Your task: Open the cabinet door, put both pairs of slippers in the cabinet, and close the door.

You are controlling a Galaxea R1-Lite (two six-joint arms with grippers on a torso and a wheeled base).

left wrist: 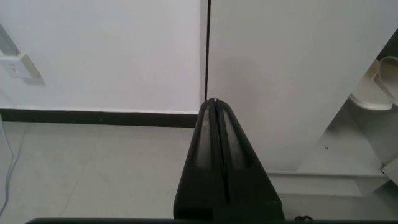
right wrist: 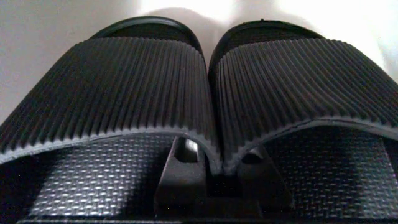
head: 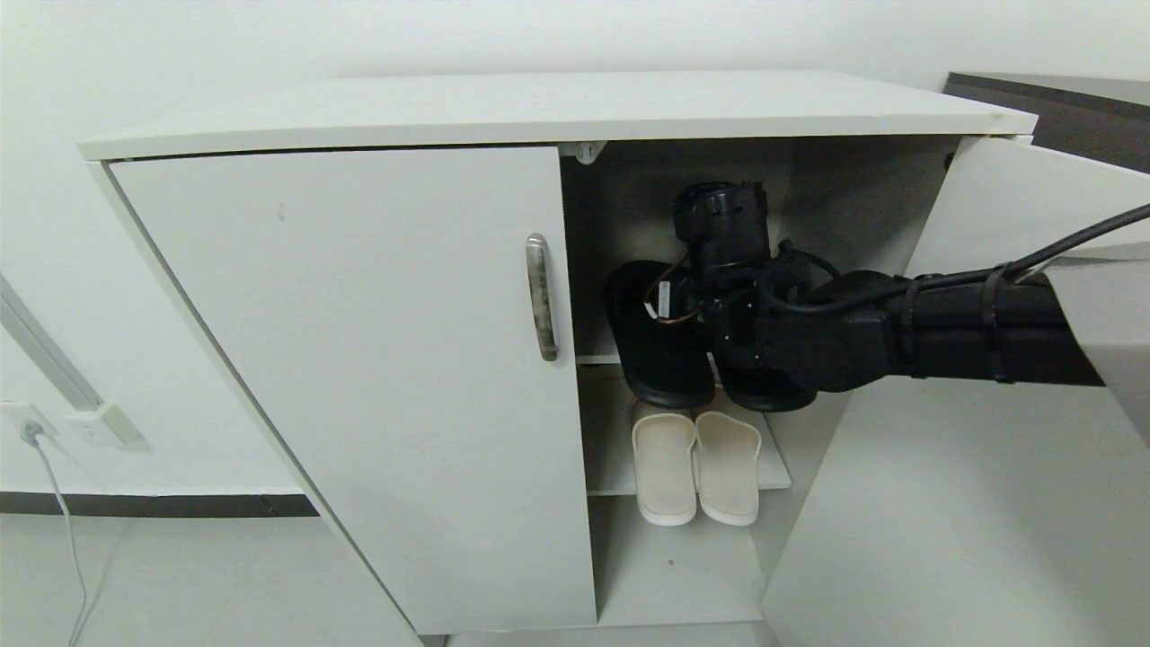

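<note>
The white cabinet (head: 557, 112) has its right door (head: 988, 431) swung open and its left door (head: 359, 359) closed. A pair of black slippers (head: 660, 359) is at the upper shelf, heels sticking out past the shelf's front edge. My right arm (head: 898, 337) reaches into the opening. My right gripper (right wrist: 214, 180) is shut on the touching inner edges of the black slippers (right wrist: 143, 81), under their ribbed straps. A pair of white slippers (head: 696, 467) lies side by side on the shelf below. My left gripper (left wrist: 215, 106) is shut and empty, low in front of the closed door.
The closed door has a metal handle (head: 539, 296) on its right edge. A wall socket with a cable (head: 31, 431) is at the left, above a dark skirting board (left wrist: 93, 117). The white slippers' edge (left wrist: 379, 87) shows past the closed door. The bottom shelf (head: 674, 575) is bare.
</note>
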